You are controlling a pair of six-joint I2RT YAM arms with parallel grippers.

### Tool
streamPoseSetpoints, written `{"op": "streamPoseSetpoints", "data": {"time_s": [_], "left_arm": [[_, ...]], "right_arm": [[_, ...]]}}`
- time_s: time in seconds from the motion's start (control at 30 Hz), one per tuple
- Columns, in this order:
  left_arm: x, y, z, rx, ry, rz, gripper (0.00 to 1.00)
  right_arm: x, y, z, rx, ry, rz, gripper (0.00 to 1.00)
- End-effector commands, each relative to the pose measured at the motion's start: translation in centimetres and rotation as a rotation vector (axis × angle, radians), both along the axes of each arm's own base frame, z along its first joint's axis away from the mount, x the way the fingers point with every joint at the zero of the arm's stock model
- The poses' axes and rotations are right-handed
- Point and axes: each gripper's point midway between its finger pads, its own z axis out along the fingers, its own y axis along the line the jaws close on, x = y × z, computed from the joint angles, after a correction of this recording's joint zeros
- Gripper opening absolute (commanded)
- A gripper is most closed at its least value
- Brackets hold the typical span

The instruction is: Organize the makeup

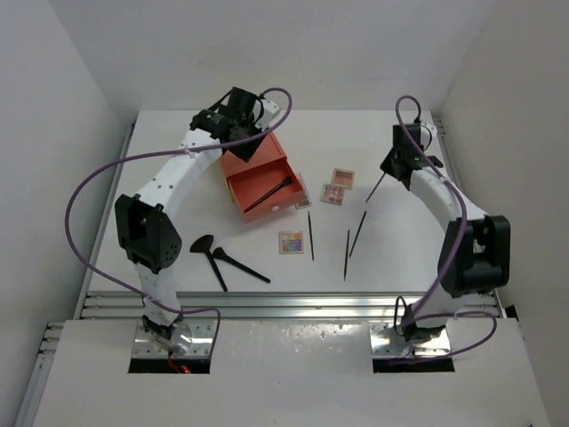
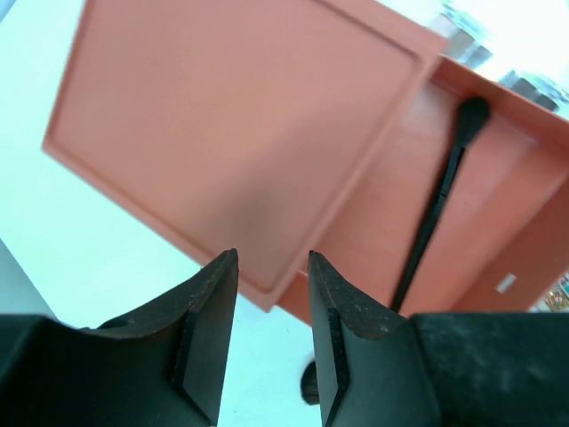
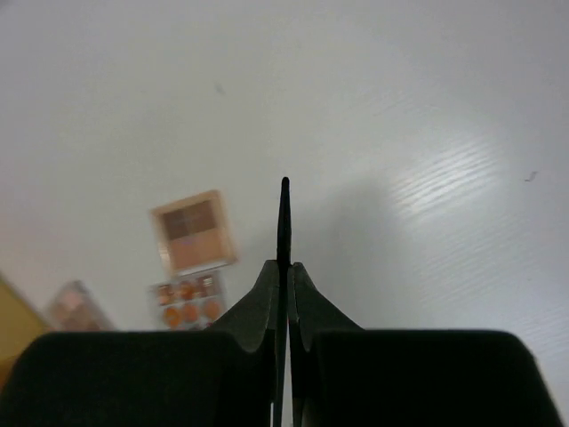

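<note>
1. Counter: white, and it is carrying everything you are viewing from above.
2. Left arm: it is reaching to the upper left-centre of the top view. Its jaws are hanging part-way apart over the lid of the orange box, gripping nothing.
3. Right arm: it is reaching to the upper right. Its jaws are clenching a held stick, whose tip is slanting down-left toward the counter.
4. The orange box is sitting in the upper centre, with its drawer standing pulled out toward you.
5. Drawer brush: black, lying diagonally inside the drawer.
6. Loose brushes, two: black, lying on the counter at lower left-centre with their heads close together.
7. Loose sticks, three: thin and dark, lying near one another at the centre.
8. Palettes, four: a brown-pink palette and a second palette are lying just beside each other, right of the box, and another is lying against the right side of the drawer. A multicolour palette is lying at the centre, just left of one stick.
</note>
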Motion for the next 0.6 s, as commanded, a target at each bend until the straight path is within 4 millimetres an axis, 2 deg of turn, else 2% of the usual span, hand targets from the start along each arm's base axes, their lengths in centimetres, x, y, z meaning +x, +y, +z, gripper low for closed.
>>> {"op": "streamPoseSetpoints", "data": {"time_s": [0.0,0.03,0.1,0.13,0.17,0.2,0.23,0.27,0.3,0.33,0.37,0.4,0.43,0.47,0.5,0.57], "left_arm": [[0.9,2.3,3.4,-0.079,-0.095,0.096,0.43],[1.2,2.6,3.2,-0.092,-0.097,0.115,0.43],[1.4,4.1,4.0,-0.109,-0.119,0.154,0.43],[1.2,4.5,3.0,-0.109,-0.094,0.175,0.43],[1.2,5.1,3.4,-0.129,-0.107,0.2,0.43],[1.4,6.1,3.5,-0.137,-0.114,0.229,0.43],[1.0,6.6,3.5,-0.145,-0.113,0.233,0.43],[0.7,7.2,3.3,-0.154,-0.107,0.254,0.43],[0.5,7.5,3.3,-0.168,-0.11,0.264,0.43],[-0.1,8.4,2.9,-0.179,-0.095,0.289,0.43],[-0.3,8.9,2.9,-0.18,-0.099,0.298,0.43],[-0.7,8.8,2.6,-0.191,-0.087,0.301,0.43],[-1.0,9.5,2.4,-0.198,-0.083,0.323,0.43],[-1.5,10.1,2.1,-0.196,-0.081,0.336,0.43],[-2.0,10.2,1.8,-0.2,-0.073,0.343,0.43],[-3.0,10.7,0.6,-0.196,-0.042,0.349,0.43]], "right_arm": [[0.2,4.4,5.4,0.11,-0.22,-0.003,0.0],[0.2,7.8,6.1,0.155,-0.267,0.032,0.0],[0.0,10.6,7.9,0.237,-0.336,0.053,0.0],[0.5,13.6,9.5,0.296,-0.412,0.105,0.0],[0.2,16.4,10.4,0.326,-0.444,0.152,0.0],[0.3,17.9,11.3,0.358,-0.484,0.165,0.0],[-0.2,21.3,12.6,0.389,-0.52,0.209,0.0],[0.0,22.5,12.4,0.399,-0.522,0.214,0.0],[-0.2,24.5,13.5,0.432,-0.54,0.238,0.0],[0.4,25.6,12.6,0.44,-0.526,0.221,0.0],[0.1,27.7,13.1,0.462,-0.533,0.25,0.0],[0.3,28.4,13.0,0.499,-0.529,0.229,0.0],[0.8,29.1,11.1,0.496,-0.494,0.219,0.0],[0.7,30.4,11.8,0.524,-0.499,0.225,0.0],[0.8,30.9,11.6,0.548,-0.495,0.213,0.0],[0.8,32.0,10.4,0.566,-0.463,0.201,0.0]]}}
